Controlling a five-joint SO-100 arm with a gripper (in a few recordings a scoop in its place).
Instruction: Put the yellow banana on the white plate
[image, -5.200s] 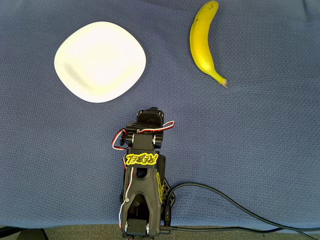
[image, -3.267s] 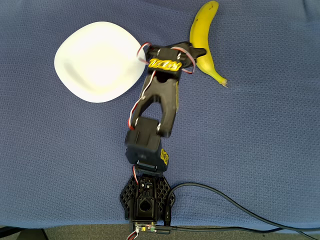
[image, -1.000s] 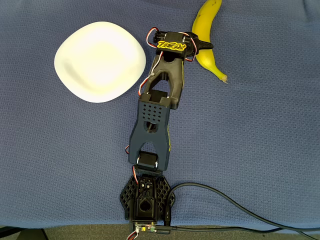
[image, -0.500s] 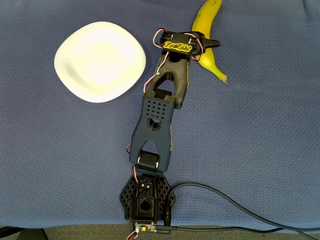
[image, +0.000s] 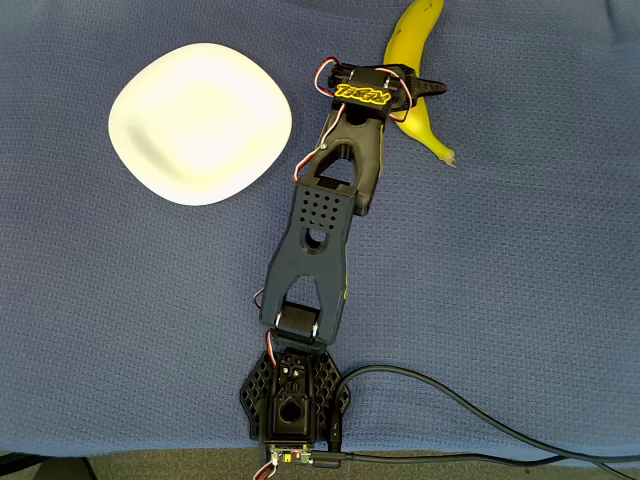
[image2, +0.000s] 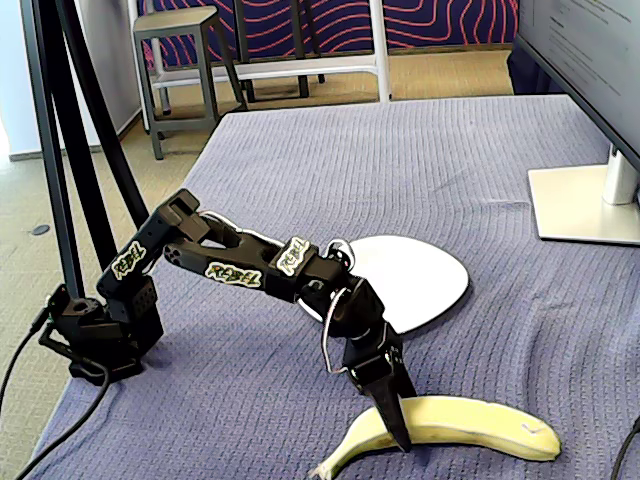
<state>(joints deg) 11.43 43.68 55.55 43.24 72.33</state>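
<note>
The yellow banana (image: 412, 30) lies on the blue cloth at the top of the overhead view, right of centre, its stem tip pointing toward the arm's side. My gripper (image: 410, 95) is stretched out over its middle and looks open. One dark finger (image: 432, 88) pokes past the banana's right edge, while the gripper's body stays on its left. In the fixed view the gripper (image2: 395, 420) points down at the banana (image2: 470, 425), with one finger (image2: 393, 415) in front of it and the other hidden. The white plate (image: 200, 120) sits bare at the upper left, well apart from the banana, and shows just behind the arm (image2: 420, 280).
The arm's base (image: 295, 400) stands at the cloth's near edge, and a black cable (image: 450, 400) runs off to the right. A monitor foot (image2: 580, 205) rests on the table's right side. A dark pole (image2: 60, 150) rises at the left.
The arm unfolded from its rest pose and reached out to the banana. Over the last second the gripper slid a little further right across it. The banana has barely shifted.
</note>
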